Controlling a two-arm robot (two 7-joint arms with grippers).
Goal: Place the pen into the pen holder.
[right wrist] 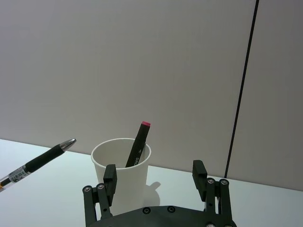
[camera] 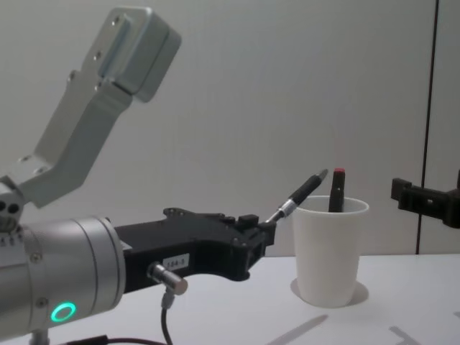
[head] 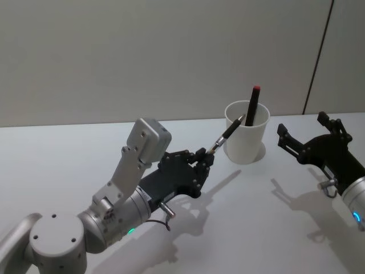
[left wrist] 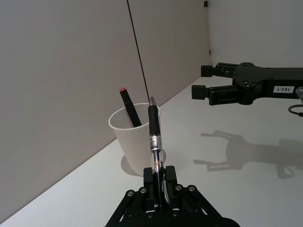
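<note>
Left gripper [head: 206,155] sits low over the table [head: 68,154], clamped on the tail of the pen [head: 228,132], which tilts up toward 1 o'clock. The pen holder [head: 246,145] stands just beyond at 1 o'clock, with the pen tip just beside and above its 9 o'clock rim and a red-capped marker [head: 252,105] inside. Right gripper [head: 302,127] is at the cup's 3 o'clock, apart from it, fingers spread.

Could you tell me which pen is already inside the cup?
The black marker with the red end; it leans inside the paper cup, while the silver-tipped pen is clamped in the left gripper outside it.
</note>
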